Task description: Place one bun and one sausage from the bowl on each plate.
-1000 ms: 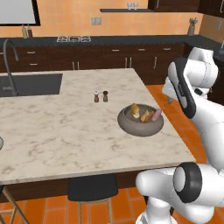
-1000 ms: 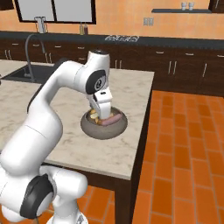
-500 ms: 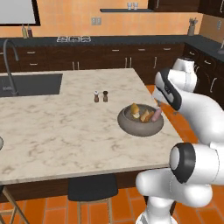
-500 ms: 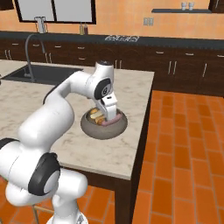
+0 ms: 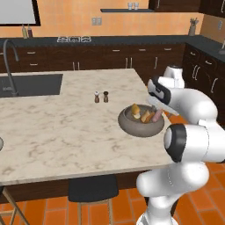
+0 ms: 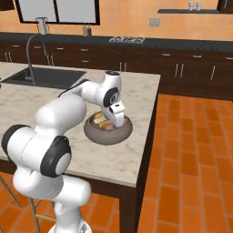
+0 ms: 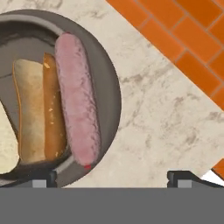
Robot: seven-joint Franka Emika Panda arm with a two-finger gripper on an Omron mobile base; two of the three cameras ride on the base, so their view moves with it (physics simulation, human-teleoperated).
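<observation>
Marbled worktop (image 5: 66, 127) is carrying the bowl (image 5: 141, 124) near its right end, close to the edge that borders the orange tile floor (image 6: 191, 173). Dark cabinets (image 5: 110, 57) are lining the back wall, and a sink (image 5: 28, 85) is sitting in the worktop at the far left. Two small shakers (image 5: 101, 96) are standing side by side, well apart from the bowl and between it and the sink.

Inside the bowl, a pink sausage (image 7: 78, 98) is lying along the wall nearest the floor side. A tan bun (image 7: 29, 116) with a browner crust is lying just beside the sausage, touching it along its length. At the left edge of the hand view, a paler bun (image 7: 6, 148) is showing in part. In the left base view, the contents are appearing as yellow-tan and pink pieces piled together.

The tool (image 6: 119, 123) is hanging over the bowl's right side, pointing down, with the arm bending around from the base. Its fingertips (image 7: 43, 178) are standing far apart, one over the bowl's rim and the other over bare worktop, and nothing is lying between them. Whether the tips are touching the bowl cannot be told.
</observation>
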